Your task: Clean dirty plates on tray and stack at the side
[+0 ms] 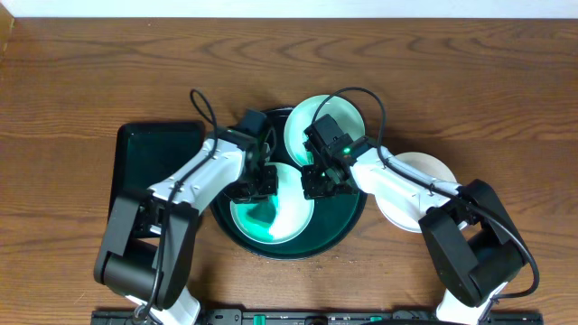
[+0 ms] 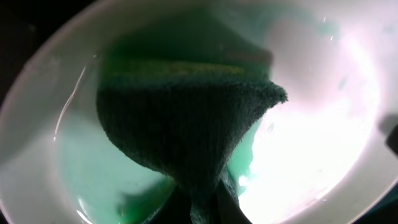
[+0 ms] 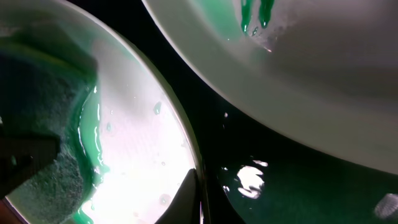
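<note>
plate: glossy, wet | cloth: nubby terry, matt | tray: glossy black | table: grained wood

Black tray, white plate (green streaks)

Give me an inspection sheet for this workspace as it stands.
Surface: wooden table, no spills seen.
Job's things: round tray holds the front plate, smeared green, and the rear plate, with green drips; white plate on the table right of it.
Clutter: rectangular tray at left.
Grippers: left gripper shut on cloth, pressed on the front plate; right gripper shut at that plate's rim, grip unclear.
Cables: black cables loop above both arms.
Surroundings: nothing seen.
</note>
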{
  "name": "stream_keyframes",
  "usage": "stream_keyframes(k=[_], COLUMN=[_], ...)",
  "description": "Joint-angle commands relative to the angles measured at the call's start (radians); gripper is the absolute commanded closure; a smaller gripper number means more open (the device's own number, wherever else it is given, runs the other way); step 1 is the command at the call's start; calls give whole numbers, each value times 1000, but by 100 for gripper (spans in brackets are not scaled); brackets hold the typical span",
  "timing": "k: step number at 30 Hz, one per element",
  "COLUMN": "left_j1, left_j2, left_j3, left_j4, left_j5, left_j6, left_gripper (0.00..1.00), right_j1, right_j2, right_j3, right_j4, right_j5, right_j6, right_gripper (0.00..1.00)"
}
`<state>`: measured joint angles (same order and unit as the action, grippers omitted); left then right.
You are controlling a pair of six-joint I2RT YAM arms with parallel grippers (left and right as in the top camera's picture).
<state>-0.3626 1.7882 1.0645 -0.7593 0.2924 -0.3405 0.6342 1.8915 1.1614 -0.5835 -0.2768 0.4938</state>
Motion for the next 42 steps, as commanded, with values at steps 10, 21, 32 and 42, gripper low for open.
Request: stream_keyframes(k=[10,21,32,42], left_j1=[45,-27,134,221], left_j2=[18,18,10,-196], left_j3=[11,11,41,280], left_j4=[-145,-37,-36,-266], left_j5=[-219,298,-262,-193], left_j6=[-163,184,-77,31], left_gripper=[93,93,93,93], right_j1=[8,8,7,7], right_j2=[0,0,0,0], right_j3=[20,20,20,20], right_j4=[4,4,4,-3], right_j5=[-39,-39,-39,-39], right_j6=[7,7,7,7], right_gripper=[99,99,99,99])
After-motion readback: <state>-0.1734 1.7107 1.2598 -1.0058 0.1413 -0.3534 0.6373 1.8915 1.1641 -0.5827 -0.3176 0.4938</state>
